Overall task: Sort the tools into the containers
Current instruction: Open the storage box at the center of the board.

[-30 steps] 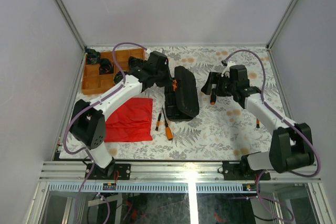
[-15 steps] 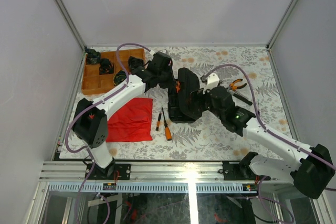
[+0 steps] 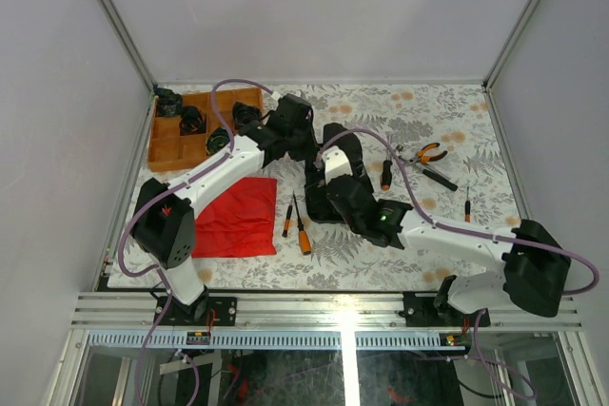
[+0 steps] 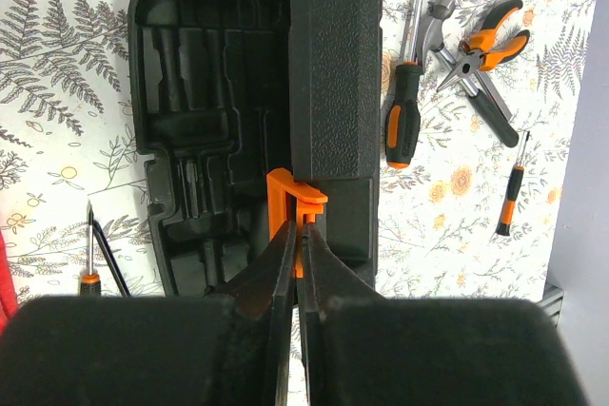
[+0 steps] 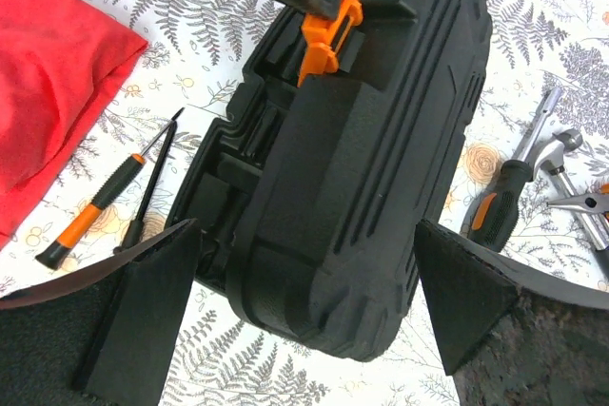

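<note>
1. Over the middle of the fern-printed table [image 3: 447, 111], the left pincer [image 4: 300, 235] is pressed together on the orange latch [image 4: 297, 199] of the black tool case [image 3: 335, 178]. The ribbed lid [image 4: 333, 64] stands up on its long edge.
2. Just to one side of those fingertips, the base half [image 4: 205, 130] lies flat on the table with its moulded slots facing up.
3. On the far side of the lid from the base, a narrow strip of table separates the case from a thick-handled screwdriver [image 4: 400, 121]. The orange-handled pliers [image 4: 487, 40] and a slim screwdriver [image 4: 511, 199] lie farther out, well apart from the pincer and near the table's edge.
4. The right pincer [image 5: 306, 225] is spread wide, with one finger on each side of the lid's rounded end. Whether either finger touches the case cannot be told.
5. Just beside one of its fingers, two screwdrivers [image 5: 105, 202] lie close together on open table, with the red cloth [image 5: 57, 73] beyond them.
6. The left arm [image 3: 214, 173] stretches long from its near corner, passing over the cloth's edge, wrist tipped down onto the latch. The wooden tray [image 3: 169, 151] sits close by on its outer side.
7. The right arm [image 3: 457, 235] lies low across the table, forearm running toward the case and wrist turned up along the lid.
</note>
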Controlling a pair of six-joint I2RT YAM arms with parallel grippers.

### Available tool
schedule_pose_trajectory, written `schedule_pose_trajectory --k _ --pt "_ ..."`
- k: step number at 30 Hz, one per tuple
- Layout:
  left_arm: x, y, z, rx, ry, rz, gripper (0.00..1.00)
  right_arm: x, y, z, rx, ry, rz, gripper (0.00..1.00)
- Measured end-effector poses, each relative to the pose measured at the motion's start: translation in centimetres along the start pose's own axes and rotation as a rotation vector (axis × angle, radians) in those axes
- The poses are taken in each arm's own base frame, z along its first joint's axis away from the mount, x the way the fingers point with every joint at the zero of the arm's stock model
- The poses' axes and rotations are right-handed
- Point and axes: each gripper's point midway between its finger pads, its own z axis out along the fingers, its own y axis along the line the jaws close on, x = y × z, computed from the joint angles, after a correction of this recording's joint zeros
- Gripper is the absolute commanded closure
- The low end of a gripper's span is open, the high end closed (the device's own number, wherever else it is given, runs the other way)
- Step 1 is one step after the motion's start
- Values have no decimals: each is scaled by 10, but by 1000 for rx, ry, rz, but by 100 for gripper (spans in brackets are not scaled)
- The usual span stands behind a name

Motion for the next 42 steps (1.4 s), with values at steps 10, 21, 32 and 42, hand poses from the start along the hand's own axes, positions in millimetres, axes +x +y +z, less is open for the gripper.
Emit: schedule_pose_trajectory --k 10,21,32,42 --pt "0 0 0 -1 -1 0 96 12 -6 17 155 34 -127 28" --pt "1 -2 -4 6 -3 4 57 7 -16 14 227 20 -80 48" --pt "-3 7 -34 6 -70 2 41 1 -21 1 227 10 0 50" --pt "34 69 -9 -140 -5 -4 46 -14 -29 -12 180 -16 127 51"
